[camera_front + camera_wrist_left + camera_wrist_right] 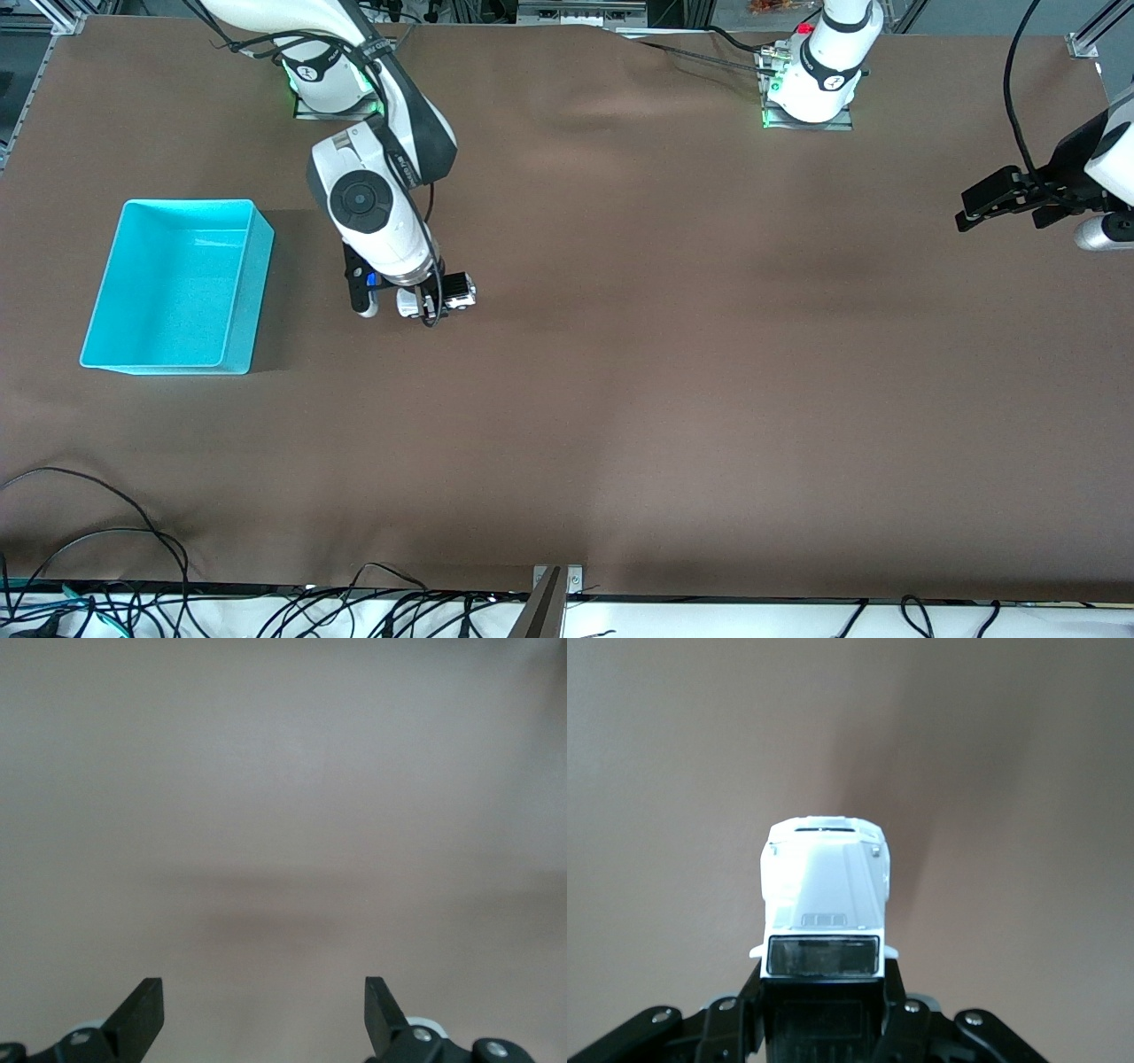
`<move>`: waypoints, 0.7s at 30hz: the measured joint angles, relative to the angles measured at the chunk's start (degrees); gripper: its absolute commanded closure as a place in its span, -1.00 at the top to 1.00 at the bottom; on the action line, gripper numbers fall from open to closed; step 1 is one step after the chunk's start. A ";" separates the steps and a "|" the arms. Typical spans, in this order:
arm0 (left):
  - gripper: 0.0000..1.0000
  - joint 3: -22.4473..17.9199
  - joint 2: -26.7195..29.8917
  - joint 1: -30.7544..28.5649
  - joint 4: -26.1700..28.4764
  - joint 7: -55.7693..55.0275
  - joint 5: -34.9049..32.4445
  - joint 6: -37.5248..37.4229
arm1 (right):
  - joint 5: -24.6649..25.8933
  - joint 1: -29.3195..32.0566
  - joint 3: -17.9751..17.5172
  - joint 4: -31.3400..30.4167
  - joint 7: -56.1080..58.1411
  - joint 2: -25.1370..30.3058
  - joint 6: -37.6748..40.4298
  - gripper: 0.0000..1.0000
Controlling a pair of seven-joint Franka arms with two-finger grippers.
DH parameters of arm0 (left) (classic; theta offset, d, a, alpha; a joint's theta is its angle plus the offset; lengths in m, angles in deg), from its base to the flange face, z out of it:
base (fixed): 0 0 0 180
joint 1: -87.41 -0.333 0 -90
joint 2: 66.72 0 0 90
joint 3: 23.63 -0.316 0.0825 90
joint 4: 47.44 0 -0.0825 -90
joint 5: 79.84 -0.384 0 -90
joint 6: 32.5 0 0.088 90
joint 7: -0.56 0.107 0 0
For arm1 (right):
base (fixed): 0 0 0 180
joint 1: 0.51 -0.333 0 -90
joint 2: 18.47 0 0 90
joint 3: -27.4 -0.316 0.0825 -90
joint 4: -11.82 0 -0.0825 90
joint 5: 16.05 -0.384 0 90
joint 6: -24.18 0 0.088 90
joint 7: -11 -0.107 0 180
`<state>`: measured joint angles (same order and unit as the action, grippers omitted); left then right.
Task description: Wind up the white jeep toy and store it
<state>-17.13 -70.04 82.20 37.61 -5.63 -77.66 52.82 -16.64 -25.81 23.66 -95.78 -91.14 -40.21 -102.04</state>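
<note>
The white jeep toy [457,291] is a tiny boxy car with a black roof. My right gripper [436,301] is shut on it, low over the brown table beside the cyan bin. In the right wrist view the white jeep toy [824,895] points away from the camera, its black roof clamped between the two black fingers [899,1005], and my right gripper [824,1014] sits round its rear half. My left gripper [974,211] waits open at the left arm's end of the table. The left wrist view shows my left gripper [264,1014] wide apart over bare cloth.
A cyan bin [177,285] stands open-topped toward the right arm's end of the table, beside the right gripper. Brown cloth covers the table [673,372]. Black cables [106,549] lie along the edge nearest the front camera.
</note>
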 measured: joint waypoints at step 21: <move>1.00 0.00 -0.05 0.00 0.00 0.00 0.00 0.00 | -1.05 12.69 0.63 -3.85 33.38 6.01 10.18 -1.00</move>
<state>-17.13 -70.09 82.20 37.61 -5.63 -77.66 52.82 -17.70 -13.12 24.29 -99.63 -57.77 -34.21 -91.86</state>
